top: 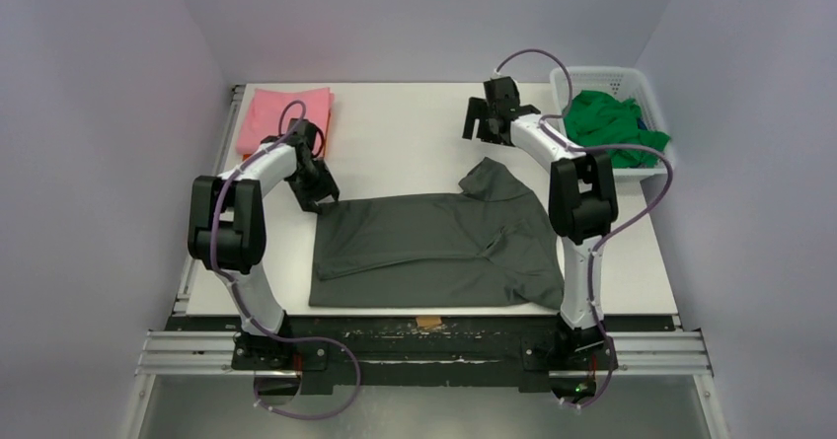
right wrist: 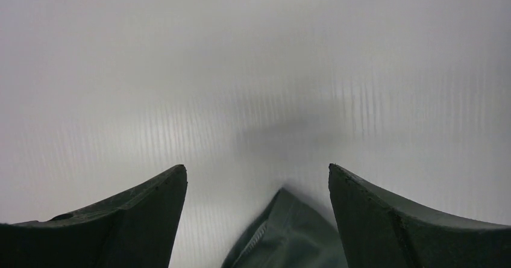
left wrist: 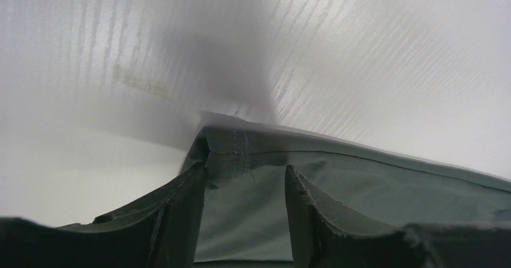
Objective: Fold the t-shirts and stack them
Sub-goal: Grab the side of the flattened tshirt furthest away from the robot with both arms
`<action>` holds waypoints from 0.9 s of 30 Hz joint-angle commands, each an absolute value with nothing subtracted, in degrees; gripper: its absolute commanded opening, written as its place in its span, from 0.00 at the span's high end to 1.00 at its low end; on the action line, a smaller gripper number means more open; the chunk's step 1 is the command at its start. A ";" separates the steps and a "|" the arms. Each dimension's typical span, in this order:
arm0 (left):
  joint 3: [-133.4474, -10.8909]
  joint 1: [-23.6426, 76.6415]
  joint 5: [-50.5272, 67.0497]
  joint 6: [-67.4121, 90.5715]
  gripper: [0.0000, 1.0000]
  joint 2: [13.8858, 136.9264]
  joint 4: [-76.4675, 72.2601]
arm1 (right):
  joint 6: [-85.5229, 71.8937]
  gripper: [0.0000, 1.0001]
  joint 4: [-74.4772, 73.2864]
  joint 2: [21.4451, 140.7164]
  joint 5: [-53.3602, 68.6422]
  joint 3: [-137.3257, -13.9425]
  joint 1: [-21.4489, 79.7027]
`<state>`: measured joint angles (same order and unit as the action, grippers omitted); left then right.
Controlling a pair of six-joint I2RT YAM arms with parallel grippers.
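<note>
Only partly done, judging by the layout. Already folded and laid flat at the far left corner: a pink t-shirt (top: pixel 286 113). Waiting in the white lattice basket (top: pixel 602 72) at the far right: a bright green t-shirt (top: pixel 604 123), crumpled, not yet touched.

In hand now: the dark grey t-shirt (top: pixel 434 247), spread across the near middle of the table (top: pixel 405 133). Mostly flat, with one sleeve lying out toward the far right and some creases near the right side. Already folded over once lengthwise.

At its far left corner: the left gripper (top: pixel 318 200), lowered onto the hem. Fingers (left wrist: pixel 181 214) part-way spread, one at each side of the corner seam, with cloth visible between them; no firm pinch to be seen.

Beyond the sleeve, over bare table: the right gripper (top: pixel 484 123), spread wide, holding nothing, with the sleeve tip just below and between its tips in the wrist view.

Left to do, probably: folding the grey one further, stacking it, then the same for the green one.

White matte table top, with a small tan piece of tape (top: pixel 427 321) at the near edge. Pale lilac walls (top: pixel 99 113) on three sides.
</note>
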<state>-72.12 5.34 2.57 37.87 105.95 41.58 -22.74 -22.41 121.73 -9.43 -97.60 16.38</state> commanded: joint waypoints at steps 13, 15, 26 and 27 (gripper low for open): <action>-80.47 6.50 -6.11 36.17 0.52 109.40 48.65 | -19.44 0.18 -25.35 134.11 -7.75 -111.66 16.43; -81.42 6.50 -4.01 34.96 0.53 110.48 47.35 | -18.99 0.17 -24.87 134.42 -7.21 -111.18 16.43; -80.16 6.86 -1.91 33.29 0.62 109.72 49.46 | -18.62 0.21 -24.25 134.00 -4.88 -109.65 16.39; -80.16 6.86 -1.78 33.03 0.65 109.69 49.45 | -18.64 0.22 -23.91 133.66 -4.50 -109.11 16.41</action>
